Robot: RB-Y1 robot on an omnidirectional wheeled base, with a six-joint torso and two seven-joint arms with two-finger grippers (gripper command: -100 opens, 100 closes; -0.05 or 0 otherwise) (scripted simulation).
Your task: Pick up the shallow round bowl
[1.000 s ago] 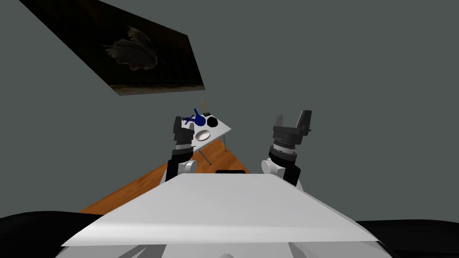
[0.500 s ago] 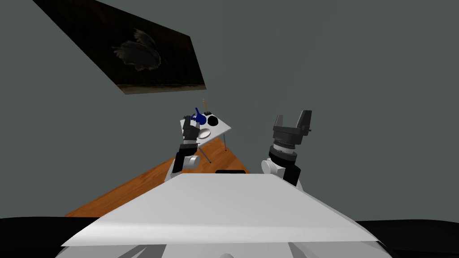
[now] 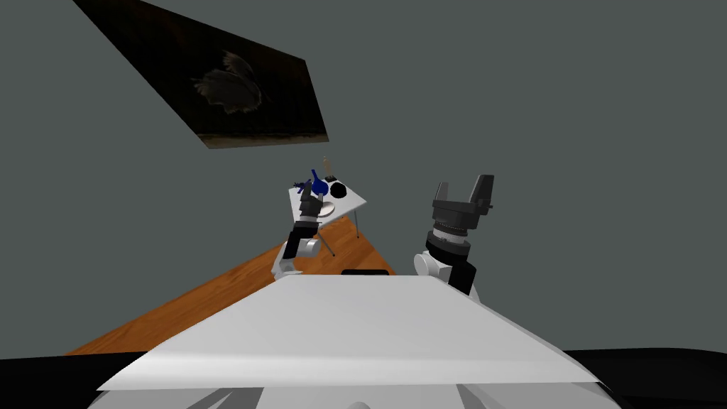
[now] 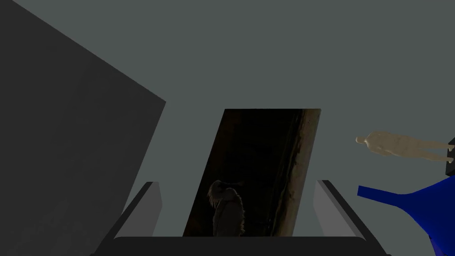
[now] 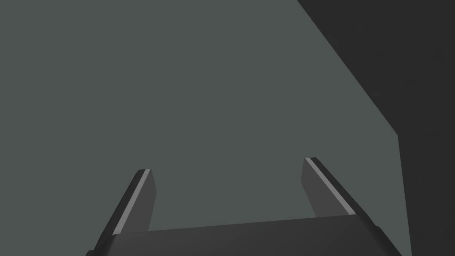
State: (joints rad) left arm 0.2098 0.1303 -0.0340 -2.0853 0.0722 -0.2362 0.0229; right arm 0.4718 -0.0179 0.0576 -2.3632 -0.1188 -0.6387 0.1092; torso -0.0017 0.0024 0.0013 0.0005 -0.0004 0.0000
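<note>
A shallow white round bowl [image 3: 328, 209] lies on the near part of a small white table [image 3: 353, 203]. My left arm reaches out toward the table, and its gripper [image 3: 308, 194] is in the air short of the table and hides the bowl's left side. The left gripper [image 4: 237, 200] is open with nothing between its fingers [image 4: 150, 205], and it points past the table at the wall. My right gripper [image 3: 465, 187] is raised near my chest, well right of the table. The right gripper [image 5: 226, 178] is open and empty.
A blue long-necked vase [image 3: 319, 186] and a black bowl [image 3: 339, 189] stand behind the white bowl. The blue vase [image 4: 413, 202] and a tan figurine [image 4: 400, 146] stand well beyond the left gripper. Orange wooden floor [image 3: 213, 291] runs under the table. A dark picture [image 3: 234, 92] hangs on the grey wall.
My left arm has moved a little further toward the table. The head view has shifted slightly. The right arm has not moved.
</note>
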